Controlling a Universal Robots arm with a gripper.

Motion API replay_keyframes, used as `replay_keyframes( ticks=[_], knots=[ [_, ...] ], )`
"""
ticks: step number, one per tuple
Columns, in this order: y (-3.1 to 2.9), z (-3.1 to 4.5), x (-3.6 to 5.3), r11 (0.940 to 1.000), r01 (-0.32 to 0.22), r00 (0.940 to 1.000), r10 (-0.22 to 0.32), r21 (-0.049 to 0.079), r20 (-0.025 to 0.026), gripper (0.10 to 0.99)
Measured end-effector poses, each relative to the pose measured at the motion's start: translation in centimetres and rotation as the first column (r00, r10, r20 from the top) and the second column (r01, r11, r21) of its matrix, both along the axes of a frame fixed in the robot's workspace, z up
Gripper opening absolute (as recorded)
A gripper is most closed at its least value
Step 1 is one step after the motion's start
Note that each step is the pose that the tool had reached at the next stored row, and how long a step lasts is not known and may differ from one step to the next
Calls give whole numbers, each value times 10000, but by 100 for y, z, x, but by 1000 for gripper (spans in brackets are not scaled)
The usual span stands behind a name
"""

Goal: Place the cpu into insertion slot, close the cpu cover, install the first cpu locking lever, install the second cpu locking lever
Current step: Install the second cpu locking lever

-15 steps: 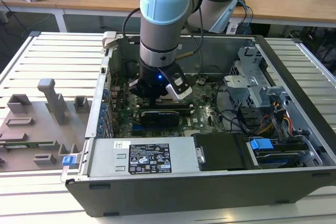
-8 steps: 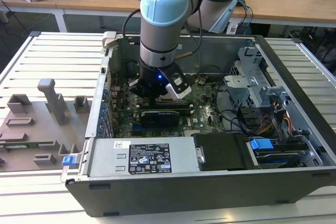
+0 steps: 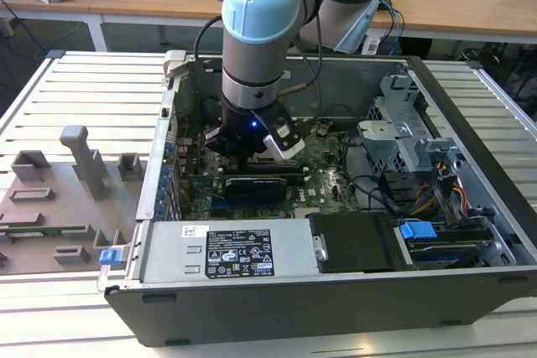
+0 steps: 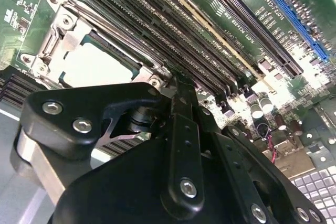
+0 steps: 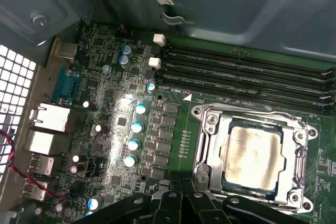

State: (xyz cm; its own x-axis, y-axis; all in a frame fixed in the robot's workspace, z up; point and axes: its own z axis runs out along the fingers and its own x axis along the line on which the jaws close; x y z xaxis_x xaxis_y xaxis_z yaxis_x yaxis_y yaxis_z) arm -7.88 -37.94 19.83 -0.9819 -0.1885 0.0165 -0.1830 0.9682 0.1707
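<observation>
Black gripper linkage (image 4: 178, 145) fills the foreground of the second wrist view, its finger links drawn together into a narrow stance with nothing visibly between them; the fingertips themselves are hidden below the linkage. Beyond it lies the socket, the landmark for all that follows. Seated within the socket is the cpu (image 5: 251, 156), its silver-grey top flat and level, a thin dark-green edge visible around it; it appears again in the second wrist view (image 4: 97, 66). Around the cpu's edges, framing it through a large square window, lies the cpu cover (image 5: 210, 148), a silver metal plate that appears to lie down over the chip rather than standing open. Four long black memory slots (image 5: 247, 69) run beside the socket, along one side of it. To the left of the socket in the first wrist view stand a row of blue-topped capacitors (image 5: 137, 127). In the exterior view the arm (image 3: 260, 31) reaches down into the open computer case (image 3: 336, 291), the gripper poised just over the motherboard near the socket.

Judged from these views, placement of the cpu is done and the cover seems closed. Whether either locking lever is latched cannot be told, though a lever lies flat beside the socket.
</observation>
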Motion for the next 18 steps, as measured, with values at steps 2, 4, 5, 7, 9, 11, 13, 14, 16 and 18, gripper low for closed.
replay_keyframes(
  ticks=[2, 4, 5, 7, 9, 11, 13, 14, 16, 18],
  knots=[
    [1, 49, 1, 10000, -2, 10000, 2, 3, 9, 106],
    [5, 115, 0, 10000, 0, 10000, 0, -2, 9, 106],
    [56, 121, 18, 10000, -2, 10000, 2, -27, 9, 106],
    [169, 121, 59, 9997, 0, 10000, 0, -244, 8, 106],
    [226, 122, 82, 9991, 0, 10000, 0, -413, 4, 106],
    [313, 122, 125, 9971, -1, 10000, 1, -760, 1, 106],
    [390, 121, 178, 9936, -2, 10000, 2, -1125, -6, 106],
    [413, 121, 216, 9917, -5, 10000, 3, -1288, -18, 106],
    [434, 121, 312, 9895, -8, 10000, -2, -1446, -68, 106],
    [446, 121, 414, 9891, -19, 9999, -1, -1470, -132, 106]
  ],
)
